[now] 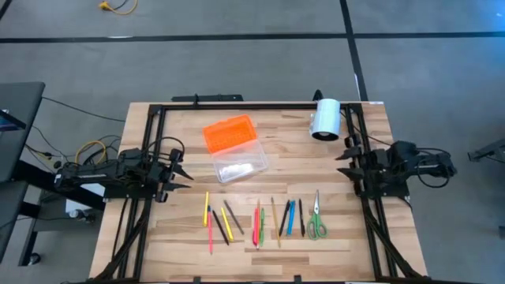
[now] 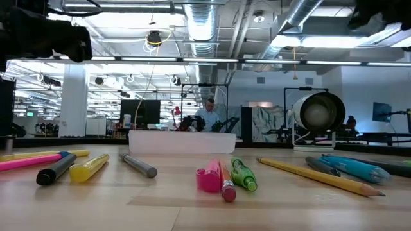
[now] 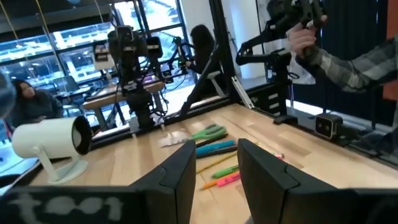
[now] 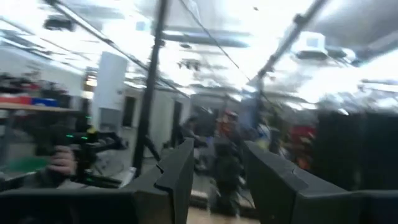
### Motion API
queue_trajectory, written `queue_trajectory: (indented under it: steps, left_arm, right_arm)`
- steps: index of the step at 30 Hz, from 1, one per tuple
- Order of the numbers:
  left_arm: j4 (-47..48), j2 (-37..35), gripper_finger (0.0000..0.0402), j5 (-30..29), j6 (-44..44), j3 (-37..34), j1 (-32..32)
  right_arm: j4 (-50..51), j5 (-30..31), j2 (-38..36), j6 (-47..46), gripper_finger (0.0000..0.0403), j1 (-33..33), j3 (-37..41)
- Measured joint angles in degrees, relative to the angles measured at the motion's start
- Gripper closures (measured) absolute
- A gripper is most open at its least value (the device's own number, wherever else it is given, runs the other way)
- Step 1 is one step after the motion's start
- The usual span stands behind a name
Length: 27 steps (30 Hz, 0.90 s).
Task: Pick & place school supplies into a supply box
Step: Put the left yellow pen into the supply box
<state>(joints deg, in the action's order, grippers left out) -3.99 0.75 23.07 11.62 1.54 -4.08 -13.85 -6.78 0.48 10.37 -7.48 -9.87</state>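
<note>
The school supplies lie in a row near the table's front edge: pens and pencils (image 1: pixel 256 221) and green-handled scissors (image 1: pixel 316 217) at the row's right end. The low view shows them up close, among them a pink pen (image 2: pixel 209 179). The supply box stands open mid-table, a clear base (image 1: pixel 239 166) with its orange lid (image 1: pixel 229 132) lying against the base's far side. My left gripper (image 1: pixel 183 170) hovers open at the table's left edge, level, pointing across the table (image 3: pixel 217 168). My right gripper (image 1: pixel 343 162) stands open at the right edge, tipped upward toward the room (image 4: pixel 217 174).
A white cylinder (image 1: pixel 325 118) on a small stand sits at the far right of the table. A black frame (image 1: pixel 237 105) runs along the far edge and both sides. A person's hand (image 3: pixel 305 37) holds a device beyond the table's near edge.
</note>
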Motion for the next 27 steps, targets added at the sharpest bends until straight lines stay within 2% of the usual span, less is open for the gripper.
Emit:
queue_trajectory:
  steps: [4,7,10,14,18,27]
  left_arm:
    - [-3.27,0.00,0.0292,0.35,-0.74,0.02,0.02]
    - [-4.31,0.00,0.0292,-0.34,2.28,0.07,0.02]
    - [-6.50,-0.02,0.0292,-5.13,5.51,0.07,0.00]
    - [-6.92,0.00,0.0292,-13.93,5.26,0.09,0.01]
    - [-6.97,0.00,0.0292,-19.09,5.27,0.09,0.00]
    - [-7.35,0.00,0.0292,-20.56,6.64,0.09,0.02]
  right_arm:
    - [-3.79,-2.72,1.66,3.88,0.0269,-3.12,-3.41]
    - [-4.04,-2.78,4.20,6.87,0.0269,-5.56,-6.18]
    - [-3.97,-2.25,7.60,7.92,0.0269,-7.39,-7.39]
    - [-2.52,-2.21,12.15,8.09,0.0269,-8.40,-7.43]
    - [-1.59,-2.13,16.70,8.10,0.0269,-8.66,-7.43]
    - [-2.57,-2.13,26.22,11.13,0.0269,-8.64,-7.43]
